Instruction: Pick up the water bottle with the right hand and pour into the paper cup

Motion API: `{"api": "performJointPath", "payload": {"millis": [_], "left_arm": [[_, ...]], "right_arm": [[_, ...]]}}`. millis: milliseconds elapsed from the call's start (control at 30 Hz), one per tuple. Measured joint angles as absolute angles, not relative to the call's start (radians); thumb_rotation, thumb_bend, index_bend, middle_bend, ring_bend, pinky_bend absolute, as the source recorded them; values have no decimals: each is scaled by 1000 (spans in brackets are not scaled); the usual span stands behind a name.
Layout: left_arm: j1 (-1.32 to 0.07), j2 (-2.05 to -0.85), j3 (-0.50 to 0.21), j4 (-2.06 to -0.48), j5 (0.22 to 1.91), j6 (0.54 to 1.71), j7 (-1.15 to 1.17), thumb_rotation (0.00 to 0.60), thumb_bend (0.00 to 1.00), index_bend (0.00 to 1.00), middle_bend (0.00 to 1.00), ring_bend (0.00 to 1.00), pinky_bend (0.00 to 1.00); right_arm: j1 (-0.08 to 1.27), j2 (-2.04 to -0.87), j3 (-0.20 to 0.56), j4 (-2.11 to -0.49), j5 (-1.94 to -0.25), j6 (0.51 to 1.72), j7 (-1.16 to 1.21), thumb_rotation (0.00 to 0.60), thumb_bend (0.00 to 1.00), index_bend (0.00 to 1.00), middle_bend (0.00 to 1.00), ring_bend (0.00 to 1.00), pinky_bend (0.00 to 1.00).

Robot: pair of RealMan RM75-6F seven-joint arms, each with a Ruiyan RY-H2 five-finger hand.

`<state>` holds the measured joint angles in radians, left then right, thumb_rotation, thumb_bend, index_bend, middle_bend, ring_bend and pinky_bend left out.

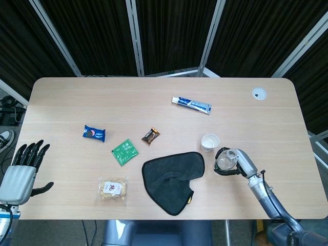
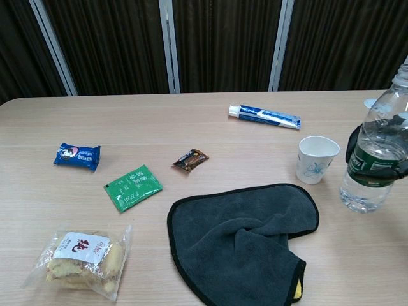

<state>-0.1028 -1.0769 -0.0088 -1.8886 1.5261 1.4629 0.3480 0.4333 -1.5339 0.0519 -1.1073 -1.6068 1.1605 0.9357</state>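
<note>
A clear plastic water bottle (image 2: 374,150) with a green label is held nearly upright just above the table, right of the paper cup (image 2: 316,159). My right hand (image 1: 239,163) grips the bottle (image 1: 224,159) around its middle; black fingers (image 2: 382,169) wrap the label. The white paper cup (image 1: 209,142) with a blue print stands upright just beyond the bottle's left side. My left hand (image 1: 21,170) hangs off the table's left front corner, fingers spread and holding nothing.
A dark grey cloth (image 1: 171,180) lies crumpled left of the bottle. A toothpaste tube (image 1: 191,105), a brown candy (image 1: 150,135), a green packet (image 1: 124,151), a blue snack pack (image 1: 94,133) and a bag of snacks (image 1: 113,189) lie across the table.
</note>
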Motion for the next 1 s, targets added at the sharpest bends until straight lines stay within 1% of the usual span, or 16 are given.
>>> {"api": "performJointPath", "payload": {"millis": [433,567,633,700,767,867,933,1000], "left_arm": [[-107,-1084,-13,-1883,1519,1459,360,600,0,0,0,0,0],[-107,-1086,-12,-1883,1515,1456,362,600,0,0,0,0,0],[-108,-1086,-13,-1883,1513,1454,362,600,0,0,0,0,0],[-108,-1086,-13,-1883,1514,1455,362,600,0,0,0,0,0],[-107,-1086,-14,-1883,1514,1457,362,600,0,0,0,0,0],[-107,-1086,-14,-1883,1513,1457,362,600,0,0,0,0,0],[-108,-1086,-12,-1882,1513,1455,363,600,0,0,0,0,0],[-108,-1087,-12,-1882,1514,1454,365,600,0,0,0,0,0]], "right_arm": [[434,-1692,68,-883,-1566,1191,920,600,624,555,651,524,470],[437,-1721,61,-829,-1568,1194,917,600,580,541,629,503,466],[438,-1732,57,-805,-1567,1190,918,600,530,512,604,482,461],[439,-1740,55,-786,-1565,1186,923,600,450,472,578,460,455],[439,-1747,53,-769,-1563,1182,931,600,301,438,554,436,447],[440,-1753,48,-750,-1561,1180,949,600,115,386,514,400,420],[441,-1755,45,-739,-1561,1176,960,600,34,355,487,377,392],[442,-1756,42,-730,-1561,1173,968,600,2,332,459,350,369]]}}
